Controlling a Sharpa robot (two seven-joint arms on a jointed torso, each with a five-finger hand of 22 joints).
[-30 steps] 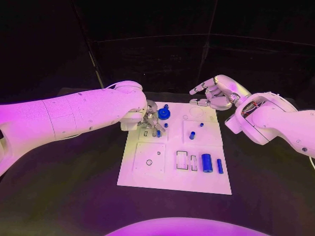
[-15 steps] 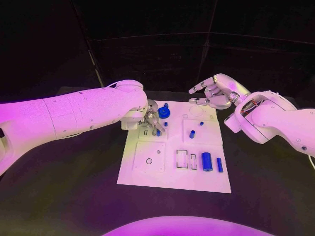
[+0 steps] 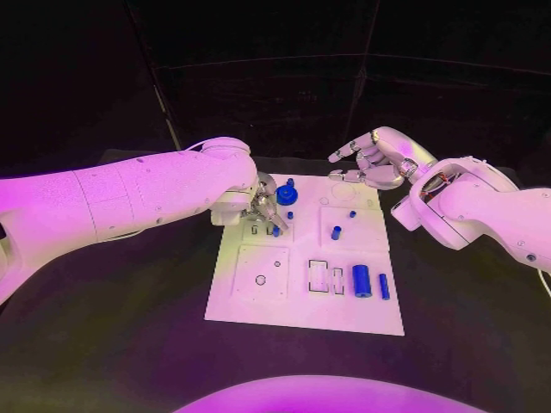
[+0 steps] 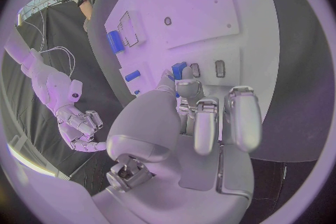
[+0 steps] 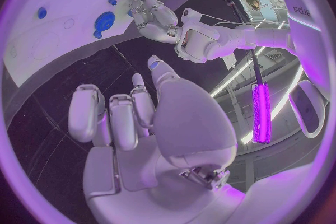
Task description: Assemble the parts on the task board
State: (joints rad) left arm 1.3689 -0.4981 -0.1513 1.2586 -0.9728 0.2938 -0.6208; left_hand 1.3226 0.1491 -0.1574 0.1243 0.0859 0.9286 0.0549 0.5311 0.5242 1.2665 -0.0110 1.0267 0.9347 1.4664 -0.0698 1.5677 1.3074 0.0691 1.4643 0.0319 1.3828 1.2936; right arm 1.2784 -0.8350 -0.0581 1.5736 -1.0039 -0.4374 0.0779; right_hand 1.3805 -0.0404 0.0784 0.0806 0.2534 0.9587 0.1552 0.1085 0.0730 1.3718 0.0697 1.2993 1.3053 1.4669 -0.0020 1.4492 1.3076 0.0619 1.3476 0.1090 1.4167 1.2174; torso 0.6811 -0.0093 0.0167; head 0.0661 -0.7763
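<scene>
White task board (image 3: 303, 305) flat mid-table, small blue parts (image 3: 362, 279) scattered across it.

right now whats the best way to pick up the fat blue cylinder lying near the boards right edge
Probably across its middle, from straight above. The fat blue cylinder lies flat on the task board, long axis running away from the robot, so fingers would close on its two curved sides. A thin blue rod lies close on its right, so the finger there needs care.

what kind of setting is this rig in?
Likely a robotics lab or demo booth: a black table backed by dark panels, a white task board with small blue parts, and a glowing light bar beside the robot.
</scene>
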